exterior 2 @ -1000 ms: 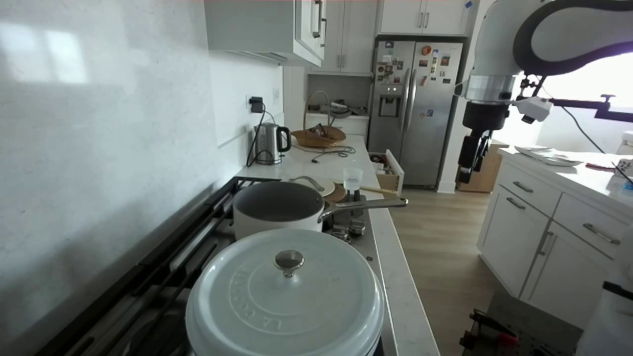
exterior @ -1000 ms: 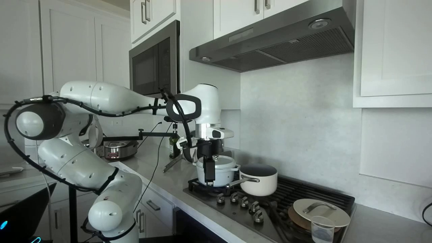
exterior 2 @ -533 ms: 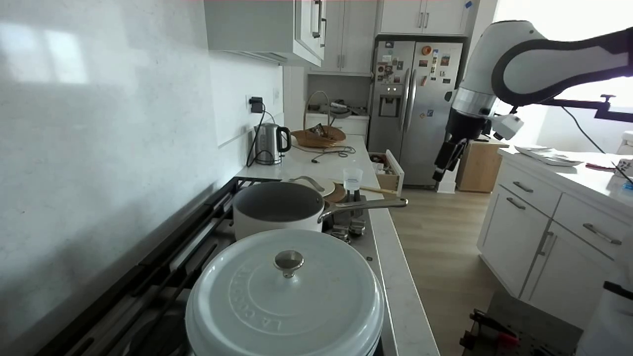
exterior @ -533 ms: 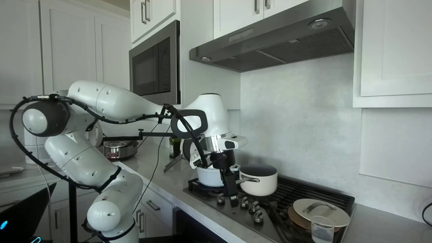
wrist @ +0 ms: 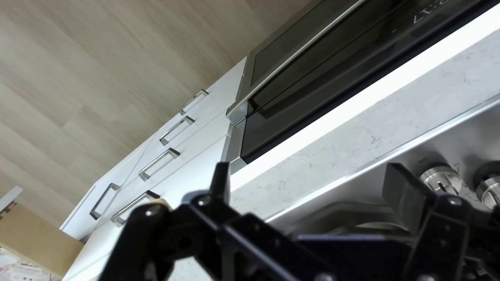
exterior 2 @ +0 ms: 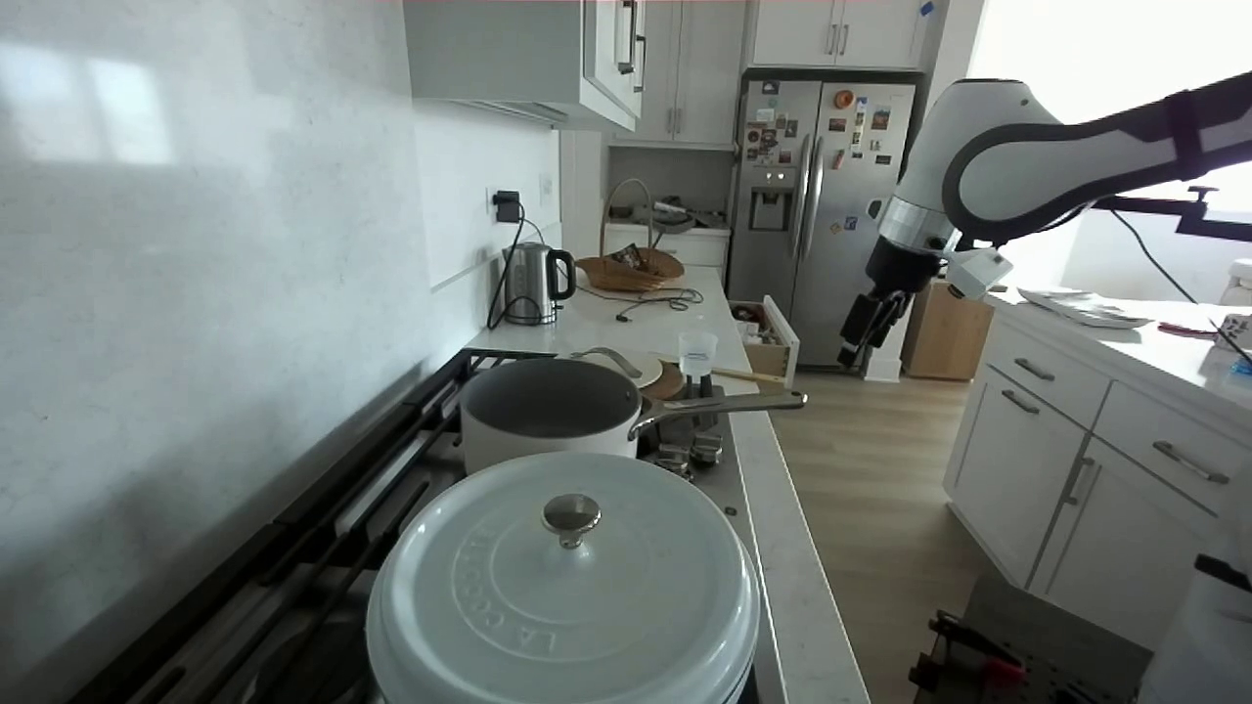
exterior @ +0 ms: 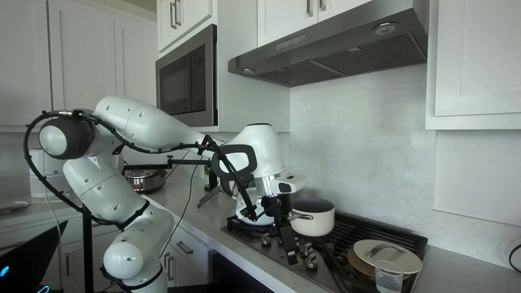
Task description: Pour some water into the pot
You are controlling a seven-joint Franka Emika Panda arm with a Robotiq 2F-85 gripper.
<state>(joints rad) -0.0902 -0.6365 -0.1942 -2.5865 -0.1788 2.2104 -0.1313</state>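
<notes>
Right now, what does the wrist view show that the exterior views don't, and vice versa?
Wrist view only: the lit digits on the oven front.

Exterior views only: the white saucepan, the pale lidded pot and the clear cup, in both exterior views; also the steel kettle, in an exterior view.

Shared: the gripper, jaws open with nothing held, and the stove knobs.

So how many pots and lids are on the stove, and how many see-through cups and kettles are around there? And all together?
Pots: 2 (saucepan, big pot)
Lids: 2 (big pot's lid, loose lid)
See-through cup: 1
Kettle: 1
Total: 6
</notes>
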